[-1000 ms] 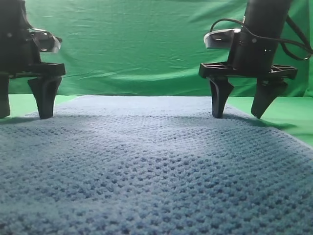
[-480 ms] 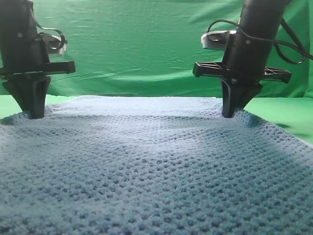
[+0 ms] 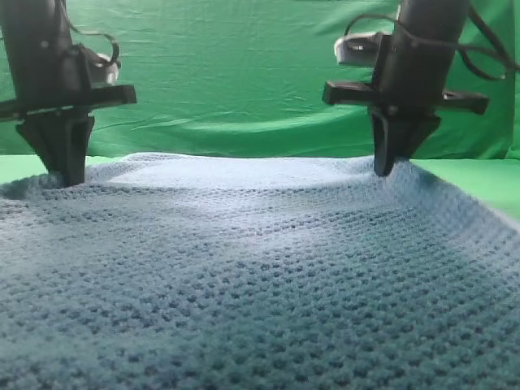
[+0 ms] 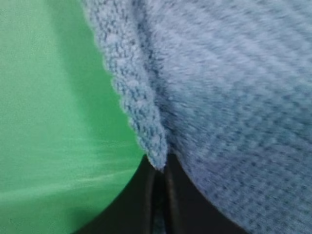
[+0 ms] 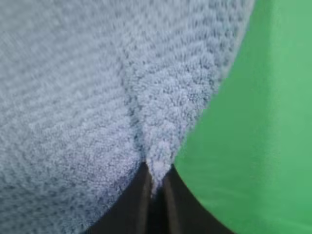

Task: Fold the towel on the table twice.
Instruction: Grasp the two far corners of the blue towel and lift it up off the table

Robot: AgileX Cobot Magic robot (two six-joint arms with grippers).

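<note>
The blue waffle-weave towel (image 3: 260, 276) covers most of the green table (image 3: 479, 183) in the exterior high view. My left gripper (image 3: 65, 175) is shut on the towel's far left corner, which is raised a little. My right gripper (image 3: 383, 169) is shut on the far right corner, also raised. Seen from the left wrist, the towel (image 4: 219, 97) has its edge pinched between the black fingers (image 4: 148, 195), with green table (image 4: 48, 122) to the left. From the right wrist, a fold of towel (image 5: 97, 97) is pinched between the fingers (image 5: 139, 195), with table (image 5: 263, 122) to the right.
A wrinkled green cloth backdrop (image 3: 244, 73) hangs behind the table. Strips of bare table show at the far left (image 3: 16, 166) and the far right of the towel.
Both grippers have gone from open to shut on the towel's far corners. They have since risen slightly, lifting the far edge off the table.
</note>
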